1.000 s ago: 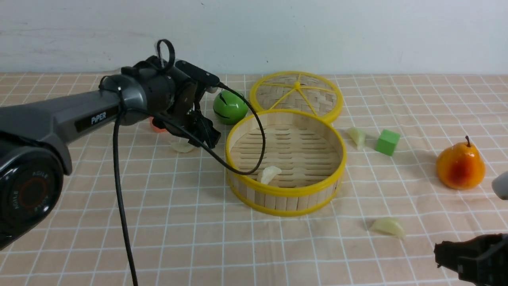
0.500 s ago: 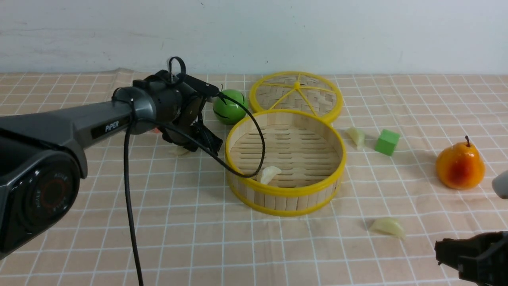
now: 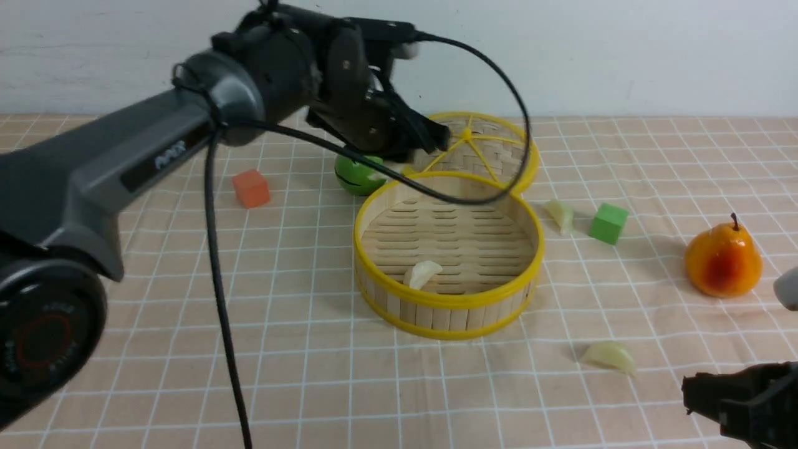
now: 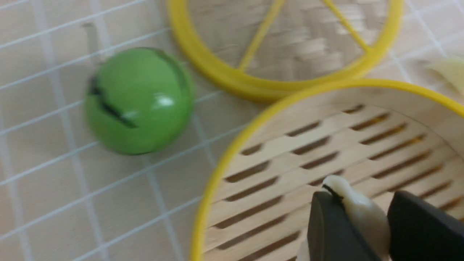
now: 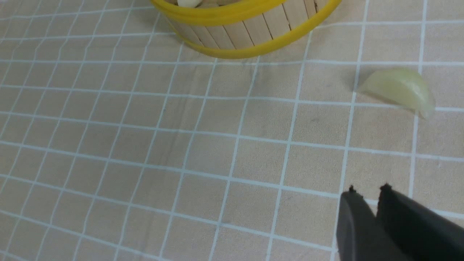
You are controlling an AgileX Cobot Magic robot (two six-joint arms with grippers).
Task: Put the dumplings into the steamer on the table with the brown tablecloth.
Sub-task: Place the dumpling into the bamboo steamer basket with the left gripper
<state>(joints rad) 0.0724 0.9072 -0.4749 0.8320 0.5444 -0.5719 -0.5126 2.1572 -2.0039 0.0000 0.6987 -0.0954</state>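
Observation:
The steamer (image 3: pixel 449 304) stands mid-table on the brown tablecloth (image 3: pixel 312 374), with one dumpling (image 3: pixel 423 273) on its slatted floor. My left gripper (image 3: pixel 435 138) hangs above the steamer's far-left rim. In the left wrist view it (image 4: pixel 362 198) is shut on a cream dumpling (image 4: pixel 357 208) over the slats (image 4: pixel 290 145). A second loose dumpling (image 3: pixel 561 215) lies right of the steamer, and a third (image 3: pixel 610 357) lies front right, also in the right wrist view (image 5: pixel 398 90). My right gripper (image 3: pixel 692 399) is slightly open and empty, low at the front right, short of it (image 5: pixel 368 192).
The woven lid (image 3: pixel 467 149) lies behind the steamer, with a green ball (image 3: pixel 358 174) to its left. An orange cube (image 3: pixel 251 188) sits far left. A green cube (image 3: pixel 608 222) and a pear (image 3: pixel 723 260) sit right. The left arm's black cable hangs across the steamer.
My left gripper dipped to the dumpling left of the steamer, took it, then rose and swung right over the steamer's far rim. The orange cube is uncovered. The right arm has not moved.

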